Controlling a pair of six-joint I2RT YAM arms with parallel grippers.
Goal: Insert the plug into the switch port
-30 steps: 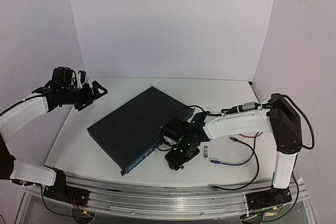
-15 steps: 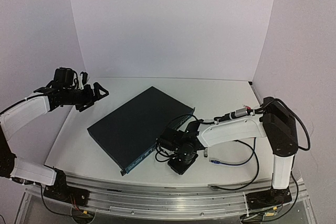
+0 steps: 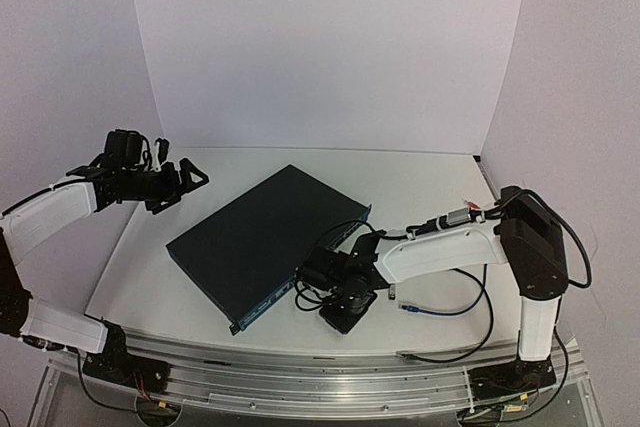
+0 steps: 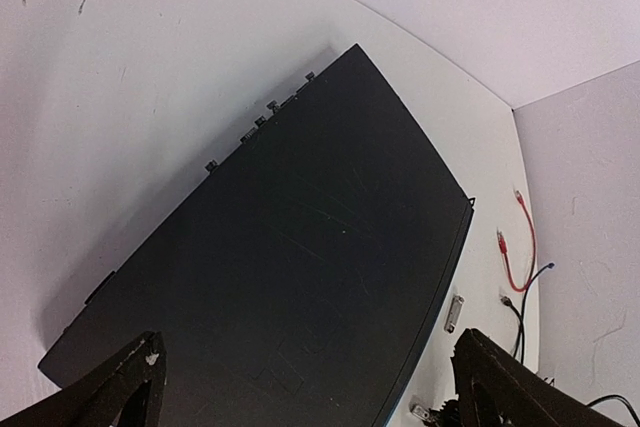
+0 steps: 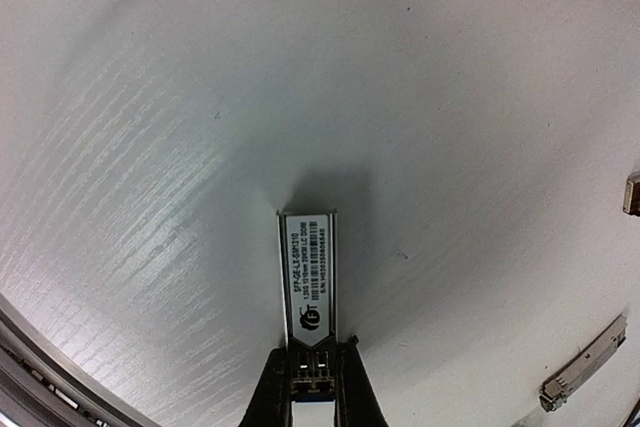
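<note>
The switch (image 3: 265, 237) is a flat dark box lying at an angle mid-table, its socket face (image 3: 268, 305) turned toward the near edge. The plug (image 5: 309, 272) is a small metal module with a white label, and it lies flat on the table. My right gripper (image 5: 312, 362) is shut on the plug's rear end, low over the table just right of the switch's near corner (image 3: 345, 312). My left gripper (image 3: 185, 175) hangs open above the table to the left of the switch (image 4: 290, 277), with nothing between its fingers (image 4: 135, 377).
A second metal module (image 5: 583, 365) lies loose to the right of the plug, seen also beside the switch edge (image 4: 454, 313). A blue-tipped black cable (image 3: 412, 308) and a red lead (image 4: 518, 237) lie on the right side. White walls enclose the table.
My right gripper has barely moved, and its fingers have closed onto the plug. The left arm has barely moved.
</note>
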